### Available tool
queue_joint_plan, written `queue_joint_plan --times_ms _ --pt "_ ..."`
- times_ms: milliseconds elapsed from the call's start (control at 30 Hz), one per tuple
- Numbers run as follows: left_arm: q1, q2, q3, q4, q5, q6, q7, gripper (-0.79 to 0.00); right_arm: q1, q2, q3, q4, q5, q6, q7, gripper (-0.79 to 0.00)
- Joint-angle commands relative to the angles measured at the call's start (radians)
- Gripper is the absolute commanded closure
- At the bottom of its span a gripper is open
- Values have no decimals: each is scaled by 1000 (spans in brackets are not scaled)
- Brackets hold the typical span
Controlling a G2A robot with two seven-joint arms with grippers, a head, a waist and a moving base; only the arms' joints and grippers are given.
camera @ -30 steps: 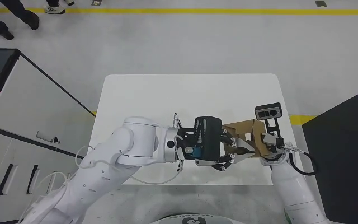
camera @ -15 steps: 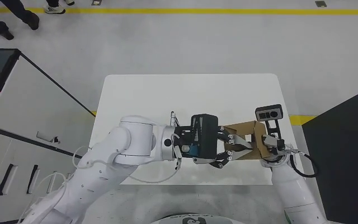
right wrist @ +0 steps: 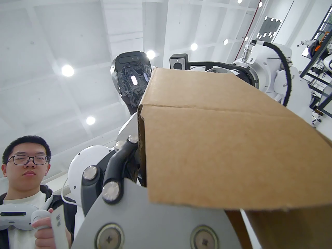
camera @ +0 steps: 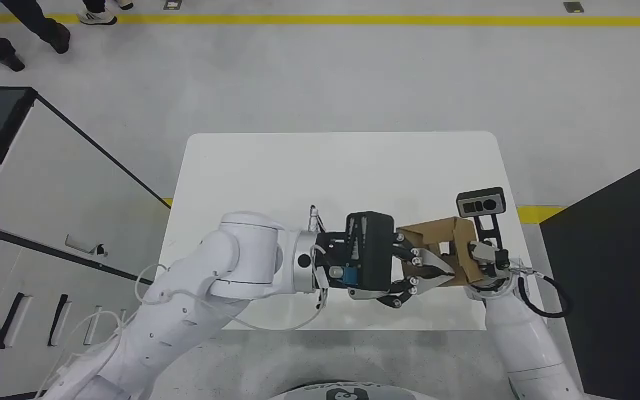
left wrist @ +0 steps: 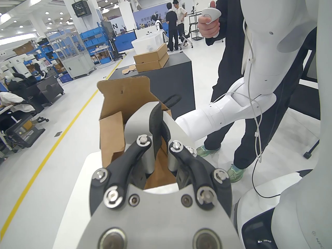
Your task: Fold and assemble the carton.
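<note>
Barely anything shifts over the last second: the left pincer [camera: 435,264] backs off a touch, then eases in again, and the brown corrugated cardboard carton [camera: 440,240] keeps its place near the front right corner of the white tabletop [camera: 300,170]. I judge that a fold is being held or pressed home, not a new flap started. The left pincer reaches into the carton's open mouth, pressed together, apparently nipping an inner cardboard panel. The right pincer [camera: 472,268] sits at the opposite end; cardboard hides its grip, so I cannot tell whether it clamps. The carton's long axis runs across the tabletop from one pincer to the other. Its open mouth faces the left pincer, and one tall flap stands upright at the far end.
</note>
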Motion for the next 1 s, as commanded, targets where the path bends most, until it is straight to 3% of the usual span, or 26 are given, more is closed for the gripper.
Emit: queue_joint_plan --times_ms 0,367,700,967 --pt "-1 -1 2 1 -2 -1 0 0 -1 -1 -1 0 1 0 0 0" --pt "-3 2 -23 2 -5 -7 -12 0 -6 -2 5 3 -4 3 0 0" --pt "-6 -5 13 11 -15 -11 -14 0 -5 -4 6 5 2 4 0 0" --pt "-11 -3 -30 -14 -3 11 -1 0 -8 -8 -6 2 71 31 0 0"
